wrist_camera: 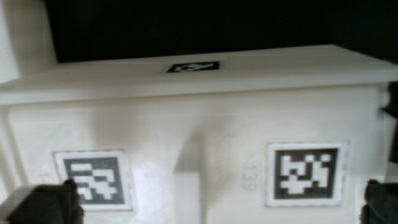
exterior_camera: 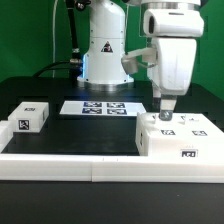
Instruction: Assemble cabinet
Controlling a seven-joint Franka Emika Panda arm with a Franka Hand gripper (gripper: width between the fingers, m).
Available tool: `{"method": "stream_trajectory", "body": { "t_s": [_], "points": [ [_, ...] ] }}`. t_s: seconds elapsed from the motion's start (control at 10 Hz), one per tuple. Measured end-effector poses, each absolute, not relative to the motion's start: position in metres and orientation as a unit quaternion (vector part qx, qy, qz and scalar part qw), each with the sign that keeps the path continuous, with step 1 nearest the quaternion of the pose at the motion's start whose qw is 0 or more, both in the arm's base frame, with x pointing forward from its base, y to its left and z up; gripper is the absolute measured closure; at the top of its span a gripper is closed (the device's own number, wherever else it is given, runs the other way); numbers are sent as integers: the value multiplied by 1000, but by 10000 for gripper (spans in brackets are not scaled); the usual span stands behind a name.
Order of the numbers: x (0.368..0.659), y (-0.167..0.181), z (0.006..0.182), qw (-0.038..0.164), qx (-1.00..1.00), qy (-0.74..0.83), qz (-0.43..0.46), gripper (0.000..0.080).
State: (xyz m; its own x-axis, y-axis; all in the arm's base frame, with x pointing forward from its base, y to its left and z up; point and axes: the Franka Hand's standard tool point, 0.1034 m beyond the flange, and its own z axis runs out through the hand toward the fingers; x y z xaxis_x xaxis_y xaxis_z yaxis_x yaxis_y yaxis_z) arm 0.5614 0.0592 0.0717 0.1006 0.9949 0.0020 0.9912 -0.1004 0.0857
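Note:
The cabinet body [exterior_camera: 182, 140] is a large white box with black-and-white tags, lying on the black table at the exterior view's right. My gripper [exterior_camera: 166, 113] hangs right above its upper face, fingers pointing down and close to it. In the wrist view the cabinet body [wrist_camera: 196, 120] fills the picture, with two tags facing me and one on its far face. My gripper [wrist_camera: 210, 205] is open, its dark fingertips [wrist_camera: 45, 205] standing wide apart on either side of the two tags, with nothing between them. A smaller white tagged part [exterior_camera: 30, 116] lies at the exterior view's left.
The marker board [exterior_camera: 104, 107] lies flat in the middle of the table. The white robot base [exterior_camera: 103, 50] stands behind it. A white raised border [exterior_camera: 70, 162] runs along the table's front edge and up the left side.

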Motion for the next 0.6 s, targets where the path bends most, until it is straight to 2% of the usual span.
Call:
{"method": "stream_trajectory", "body": {
  "t_s": [0.3,0.6],
  "points": [
    [531,70,84,37,797,600,53,2],
    [529,63,80,35,796,602,48,2]
  ]
}}
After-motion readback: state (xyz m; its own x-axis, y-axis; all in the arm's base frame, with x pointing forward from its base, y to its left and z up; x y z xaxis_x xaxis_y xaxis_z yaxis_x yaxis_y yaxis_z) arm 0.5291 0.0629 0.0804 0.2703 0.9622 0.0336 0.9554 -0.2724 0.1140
